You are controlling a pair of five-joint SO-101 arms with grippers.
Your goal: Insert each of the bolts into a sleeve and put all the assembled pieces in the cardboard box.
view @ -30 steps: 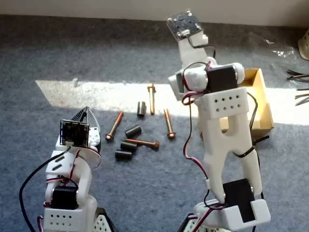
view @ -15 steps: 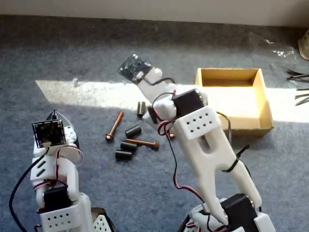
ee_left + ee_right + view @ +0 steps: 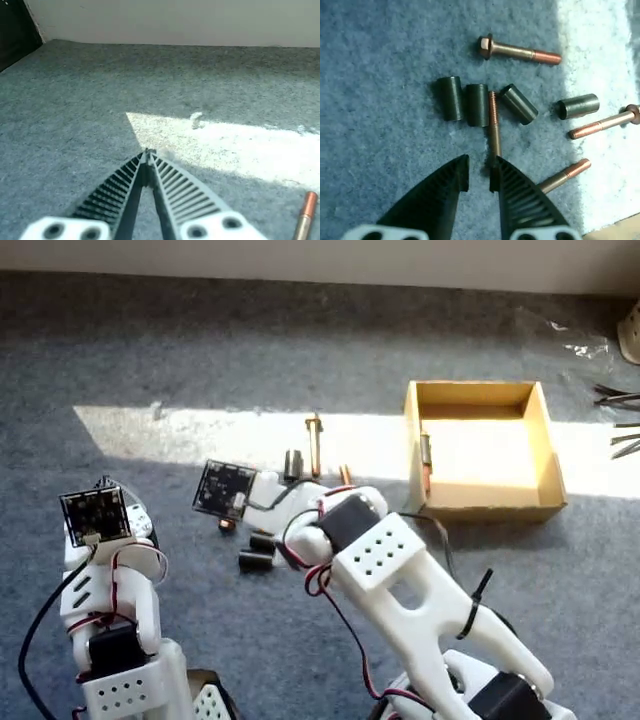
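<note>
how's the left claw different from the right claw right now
The left claw is shut, tips touching; the right claw is open, with a gap between its tips. The left claw faces mostly bare carpet, while the right claw hangs over the loose parts, with a bolt just ahead of its gap and sleeves beyond. Both are black and ribbed.

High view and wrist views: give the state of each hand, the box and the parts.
Left hand: shut, empty.
Right hand: open, over a bolt.
Cardboard box: open, one assembled piece inside.
Sleeves: four, loose, empty.
Bolts: four, loose, unsleeved.
</note>
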